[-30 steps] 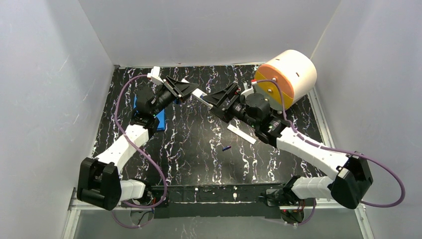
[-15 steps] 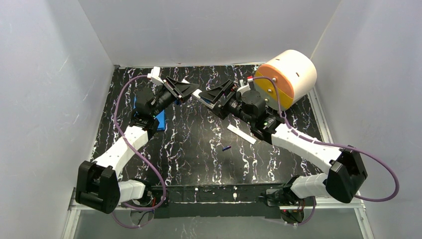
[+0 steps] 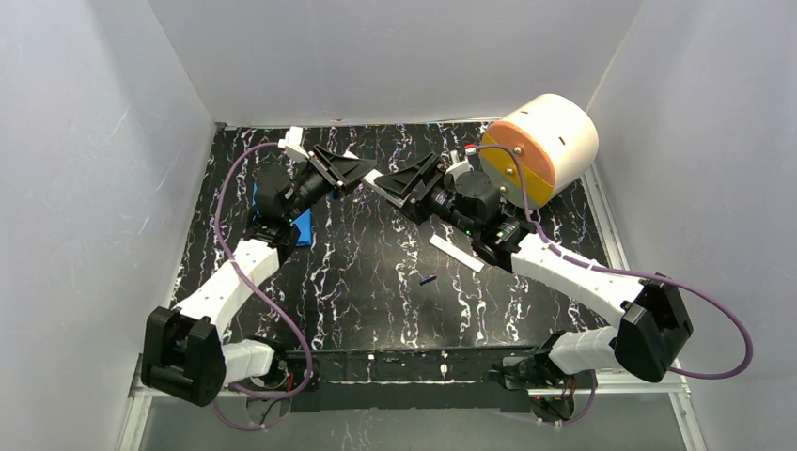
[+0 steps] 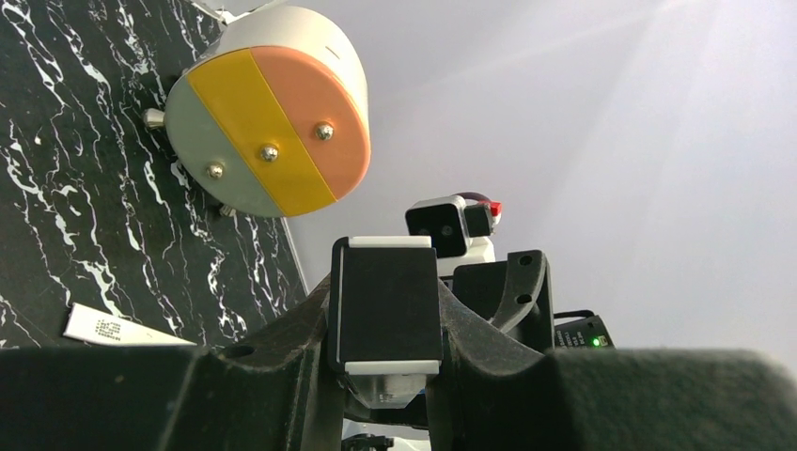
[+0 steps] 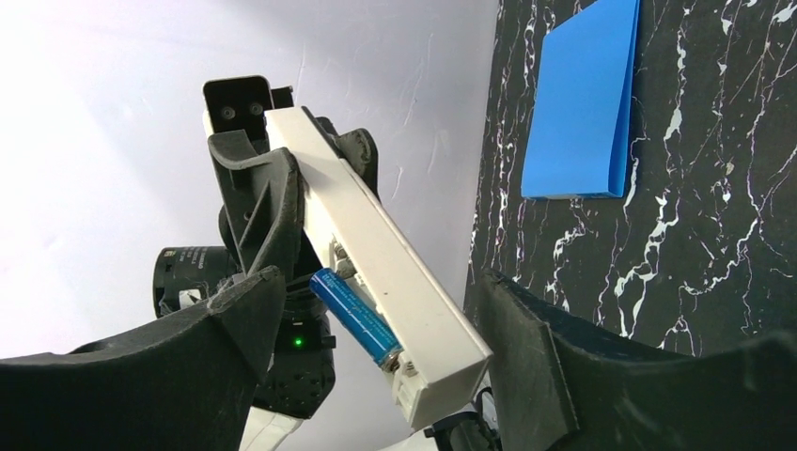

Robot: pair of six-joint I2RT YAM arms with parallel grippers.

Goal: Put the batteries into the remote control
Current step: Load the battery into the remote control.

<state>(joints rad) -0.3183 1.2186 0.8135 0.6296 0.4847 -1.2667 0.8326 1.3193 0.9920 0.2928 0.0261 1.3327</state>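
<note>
mid-air, left gripper [image 3: 360, 175] clamping remote control [image 5: 376, 235], right gripper [image 5: 376, 289] spread

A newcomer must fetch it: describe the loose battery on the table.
Find the cream-and-orange drum at the black marbled table's far right. Nearer the front lies a flat white strip; beside it, the battery: tiny, dark blue, cylindrical, not flat.

Shows a slim white rectangular plastic remote control [image 5: 376, 249] up in the air, tilted, with its recess face turned sideways. Carries one small blue cylindrical battery [image 5: 354, 318], silvery at the tip, lying lengthwise along the recess near the closer end. Leaves a second small blue battery [image 3: 428, 279] loose on the black marbled tabletop [image 3: 376, 305], well apart.
</note>
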